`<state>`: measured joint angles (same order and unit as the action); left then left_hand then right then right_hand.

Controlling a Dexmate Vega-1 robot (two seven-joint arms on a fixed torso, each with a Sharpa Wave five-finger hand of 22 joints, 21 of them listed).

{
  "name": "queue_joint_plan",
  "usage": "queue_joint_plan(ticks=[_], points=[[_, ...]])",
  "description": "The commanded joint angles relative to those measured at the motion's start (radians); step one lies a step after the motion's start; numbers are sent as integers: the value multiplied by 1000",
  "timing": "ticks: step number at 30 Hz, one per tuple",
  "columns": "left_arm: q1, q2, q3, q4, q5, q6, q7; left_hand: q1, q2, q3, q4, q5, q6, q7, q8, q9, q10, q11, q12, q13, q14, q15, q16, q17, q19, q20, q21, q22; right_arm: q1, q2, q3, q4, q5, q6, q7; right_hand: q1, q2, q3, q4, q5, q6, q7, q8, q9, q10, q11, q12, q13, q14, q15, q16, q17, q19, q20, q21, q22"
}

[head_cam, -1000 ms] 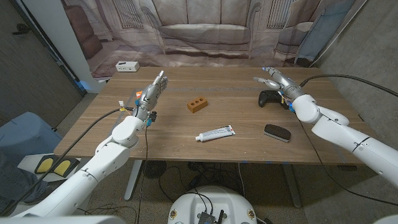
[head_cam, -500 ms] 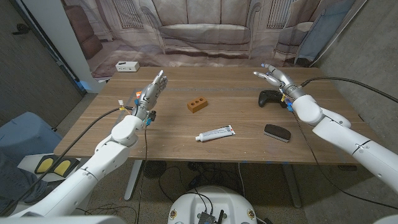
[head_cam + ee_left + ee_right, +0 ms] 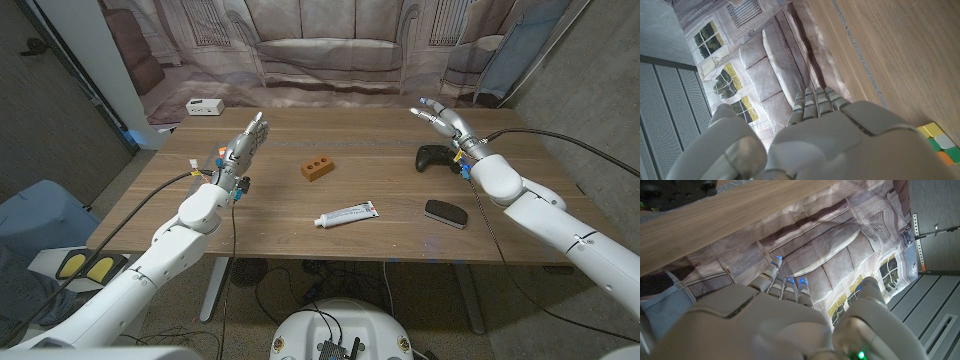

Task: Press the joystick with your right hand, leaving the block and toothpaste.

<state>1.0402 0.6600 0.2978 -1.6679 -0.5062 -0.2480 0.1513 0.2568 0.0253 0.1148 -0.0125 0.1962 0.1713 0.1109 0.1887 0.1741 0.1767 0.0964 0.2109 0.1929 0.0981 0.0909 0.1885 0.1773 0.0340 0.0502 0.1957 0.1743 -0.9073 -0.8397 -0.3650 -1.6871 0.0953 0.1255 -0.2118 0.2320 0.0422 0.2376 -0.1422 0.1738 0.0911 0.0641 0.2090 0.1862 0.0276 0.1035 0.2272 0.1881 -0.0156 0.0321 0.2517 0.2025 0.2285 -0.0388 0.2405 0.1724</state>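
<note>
while raised, right robot hand [image 3: 440, 122] above joystick [image 3: 436, 157]

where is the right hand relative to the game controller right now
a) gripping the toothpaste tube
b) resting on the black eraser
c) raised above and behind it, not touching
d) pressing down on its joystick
c: in the head view the right hand hangs open above and beyond the game controller, with clear table between them.

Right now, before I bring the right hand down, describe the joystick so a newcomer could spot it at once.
Start at the wooden table and go to its far right part, just in front of the raised right hand. The joystick is the black game controller lying there. Unlike the flat black oval pad nearer the front edge, it has two grip horns.
</note>
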Motion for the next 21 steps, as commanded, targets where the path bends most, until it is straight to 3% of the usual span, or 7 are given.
queue_joint_plan(ticks=[1,9,17,18,21], points=[[-13,-3,9,8,-4,10,-10,2,4,1,-3,-1,6,6,-1,5,0,-1,-1,3,-6,2,-2,3,-6,-5,1,5,-24,42,36,50,98,113,42,10,0,2,-4,4,26,4,6,1,28,6,10,6,24,4,9,6,26,1,7,1],[-28,-7,16,18,-5,10,-19,1,4,0,-4,-1,6,8,-1,5,0,-1,-1,3,-7,4,-2,3,-8,-8,0,5,-23,71,41,83,149,169,70,11,-2,0,-4,4,37,8,7,1,42,12,11,6,39,9,12,6,38,3,7,1],[-39,-11,21,30,-4,3,-25,1,4,0,-4,-1,5,8,-1,5,0,0,0,3,-6,5,-2,3,-7,-11,1,5,-13,114,46,138,263,245,152,13,-6,-2,-4,4,43,8,6,1,51,16,10,5,36,19,6,5,37,15,1,1],[-40,-11,21,31,-5,3,-27,1,5,0,-4,-1,6,8,-1,5,1,1,0,3,-6,5,-1,3,-7,-11,1,5,-11,115,46,140,271,246,160,10,-6,-3,-2,4,49,10,6,1,64,16,13,5,57,18,13,6,38,16,-2,0],[-43,-13,22,36,-5,-1,-29,0,5,-1,-5,-1,6,8,-1,5,1,1,0,3,-7,6,-2,3,-5,-25,2,5,-9,132,46,154,311,264,187,9,-7,-4,-2,4,53,13,6,1,69,20,13,4,62,26,13,6,37,18,-4,0]])
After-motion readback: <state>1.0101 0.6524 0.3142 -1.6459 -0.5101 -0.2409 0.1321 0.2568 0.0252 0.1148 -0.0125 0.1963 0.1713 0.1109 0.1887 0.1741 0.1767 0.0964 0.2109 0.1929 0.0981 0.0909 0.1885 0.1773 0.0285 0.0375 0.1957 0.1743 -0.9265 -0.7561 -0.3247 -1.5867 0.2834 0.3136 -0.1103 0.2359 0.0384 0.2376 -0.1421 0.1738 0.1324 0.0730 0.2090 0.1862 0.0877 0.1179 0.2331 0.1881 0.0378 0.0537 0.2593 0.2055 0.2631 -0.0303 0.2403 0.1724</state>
